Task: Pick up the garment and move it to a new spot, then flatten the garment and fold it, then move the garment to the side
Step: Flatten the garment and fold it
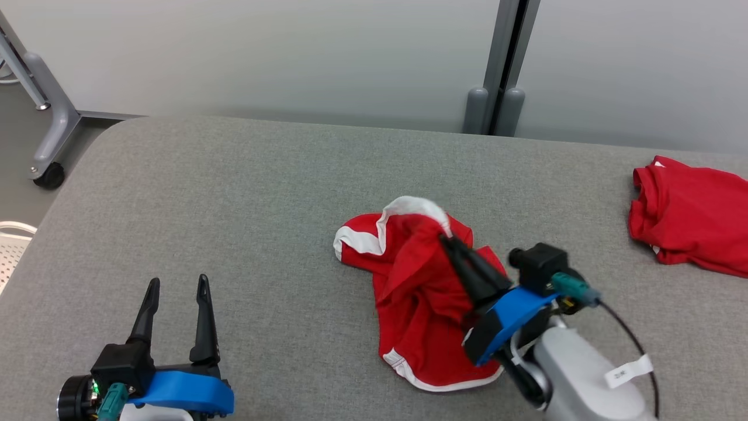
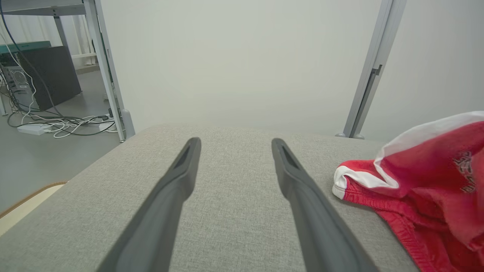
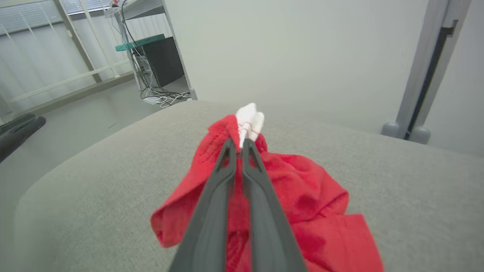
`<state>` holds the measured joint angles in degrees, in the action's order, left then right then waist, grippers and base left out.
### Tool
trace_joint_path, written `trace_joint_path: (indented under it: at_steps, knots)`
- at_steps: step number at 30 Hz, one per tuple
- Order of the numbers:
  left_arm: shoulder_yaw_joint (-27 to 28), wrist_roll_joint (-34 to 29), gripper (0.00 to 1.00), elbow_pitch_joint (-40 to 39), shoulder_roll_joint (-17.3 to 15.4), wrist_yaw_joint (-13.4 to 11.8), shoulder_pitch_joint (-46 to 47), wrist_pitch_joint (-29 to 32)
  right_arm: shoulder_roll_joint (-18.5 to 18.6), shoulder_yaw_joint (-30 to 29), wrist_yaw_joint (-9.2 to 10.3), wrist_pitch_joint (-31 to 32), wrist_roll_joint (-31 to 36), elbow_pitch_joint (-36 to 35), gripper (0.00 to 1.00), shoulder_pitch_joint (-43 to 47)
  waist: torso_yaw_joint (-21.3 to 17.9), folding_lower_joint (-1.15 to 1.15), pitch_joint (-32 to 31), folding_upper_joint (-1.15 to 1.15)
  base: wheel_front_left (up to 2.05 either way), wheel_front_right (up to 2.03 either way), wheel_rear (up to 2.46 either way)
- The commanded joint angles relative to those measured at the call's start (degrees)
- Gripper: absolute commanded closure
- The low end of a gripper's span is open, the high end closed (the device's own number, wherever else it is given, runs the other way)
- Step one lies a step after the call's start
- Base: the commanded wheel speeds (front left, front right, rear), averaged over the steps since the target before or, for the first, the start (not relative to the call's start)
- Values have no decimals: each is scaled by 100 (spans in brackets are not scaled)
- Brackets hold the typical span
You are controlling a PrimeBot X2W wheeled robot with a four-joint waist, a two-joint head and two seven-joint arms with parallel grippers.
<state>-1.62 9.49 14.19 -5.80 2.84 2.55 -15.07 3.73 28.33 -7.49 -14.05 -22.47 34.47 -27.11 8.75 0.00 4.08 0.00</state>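
Note:
A crumpled red garment with white trim [image 1: 418,292] lies mid-table on the grey cloth surface [image 1: 234,199]. My right gripper [image 1: 447,237] is shut on a white-edged fold of it and holds that fold raised, as the right wrist view shows: the gripper [image 3: 239,145] pinches the cloth, and the red garment [image 3: 302,196] hangs down around the fingers. My left gripper [image 1: 178,286] stands open at the lower left, well apart from the garment, with nothing between its fingers. In the left wrist view the gripper [image 2: 234,145] is over bare table, the garment [image 2: 423,177] off to its right.
A second red garment [image 1: 692,213] lies bunched at the table's right edge. A grey partition post [image 1: 499,88] stands behind the table. A wheeled frame leg [image 1: 49,152] is on the floor at left, and cables [image 2: 64,122] lie on the floor beyond.

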Motion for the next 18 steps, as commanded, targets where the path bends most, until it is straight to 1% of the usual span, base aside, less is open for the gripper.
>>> trace_joint_path:
  at_steps: [1, 5, 9, 14, 15, 16, 18]
  knots:
    - [22, -34, 0, -18, -2, 11, 46, -13, 122, -123, -1, -34, 51, 62, 100, -84, -15, 0, 2, 0, 0, 0, 0]
    - [18, -53, 0, -28, 27, 24, 102, -13, 460, -829, -2, -78, 181, 370, 100, -280, -49, 0, 47, 0, 0, 0, 0]
    - [6, -75, 0, 10, 48, 82, 170, -13, 806, -1445, -2, -98, 369, 903, 100, -499, -24, 0, 108, 0, 0, 0, 0]
    - [-8, -111, 0, 17, 93, 105, 249, -13, 966, -1865, -2, -114, 608, 1642, 100, -749, 33, 0, 177, 0, 0, 0, 0]
    - [1, -118, 0, 15, 101, 104, 252, -13, 979, -1908, -1, -117, 672, 1784, 66, -785, 36, 0, 188, 0, 0, 0, 0]
    - [9, -123, 0, 18, 108, 107, 246, -13, 973, -1937, -1, -117, 740, 1915, 0, -817, 37, 0, 196, 0, 0, 0, 0]
    - [19, -135, 0, 23, 119, 115, 236, -13, 917, -2069, -2, -119, 804, 1936, 0, -919, 28, 0, 208, 0, 0, 0, 0]
